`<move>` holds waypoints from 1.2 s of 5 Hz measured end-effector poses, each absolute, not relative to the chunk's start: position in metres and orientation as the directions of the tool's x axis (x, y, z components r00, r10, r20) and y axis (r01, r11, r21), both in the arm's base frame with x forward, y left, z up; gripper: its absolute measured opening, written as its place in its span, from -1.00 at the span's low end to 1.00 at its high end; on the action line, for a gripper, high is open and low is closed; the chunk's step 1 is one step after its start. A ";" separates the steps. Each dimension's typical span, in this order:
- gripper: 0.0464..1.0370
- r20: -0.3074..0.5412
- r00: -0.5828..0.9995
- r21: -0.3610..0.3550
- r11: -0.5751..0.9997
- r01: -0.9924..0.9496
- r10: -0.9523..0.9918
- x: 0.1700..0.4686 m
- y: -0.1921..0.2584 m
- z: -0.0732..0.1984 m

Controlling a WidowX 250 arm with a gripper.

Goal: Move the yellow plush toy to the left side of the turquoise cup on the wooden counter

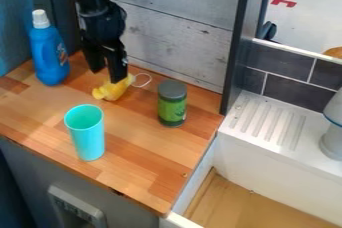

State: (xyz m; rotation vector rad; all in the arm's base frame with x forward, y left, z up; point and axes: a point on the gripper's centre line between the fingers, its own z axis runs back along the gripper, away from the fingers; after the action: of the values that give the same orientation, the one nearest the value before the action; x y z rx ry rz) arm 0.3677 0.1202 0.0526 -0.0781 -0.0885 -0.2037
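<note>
Yellow object (115, 90) just below end effector (108, 76), on counter (137, 144)

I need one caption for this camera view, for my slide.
Black gripper over a small yellow object on a wooden counter, with blue bottle, turquoise cup and green jar nearby.

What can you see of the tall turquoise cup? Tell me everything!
The tall, round turquoise cup looks like smooth plastic. It stands upright on the brown wooden counter, near the front edge. Its top is open, its body gets a little narrower towards the bottom, and no handle shows. You can see part of its turquoise inside wall, but I can't tell whether anything lies at the bottom. Only the counter touches it.
</note>
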 end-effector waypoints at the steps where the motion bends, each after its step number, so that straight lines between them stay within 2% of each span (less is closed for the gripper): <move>1: 0.93 0.055 0.978 -0.084 0.976 0.203 -0.199 0.373 0.121 0.038; 2: 0.86 0.024 0.983 -0.071 0.980 0.185 -0.184 0.374 0.122 0.031; 3: 0.36 -0.032 0.989 -0.025 0.989 0.145 -0.146 0.373 0.122 0.020; 4: -0.05 -0.035 0.992 -0.023 0.992 0.121 -0.121 0.370 0.121 0.015; 5: -0.21 -0.026 0.994 -0.018 0.994 0.110 -0.111 0.364 0.119 0.019; 6: -0.21 -0.004 0.995 -0.002 0.995 0.101 -0.101 0.351 0.115 0.033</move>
State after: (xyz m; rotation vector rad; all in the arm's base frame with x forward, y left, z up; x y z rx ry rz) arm 0.3511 0.1154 0.0329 -0.0017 0.0043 -0.1012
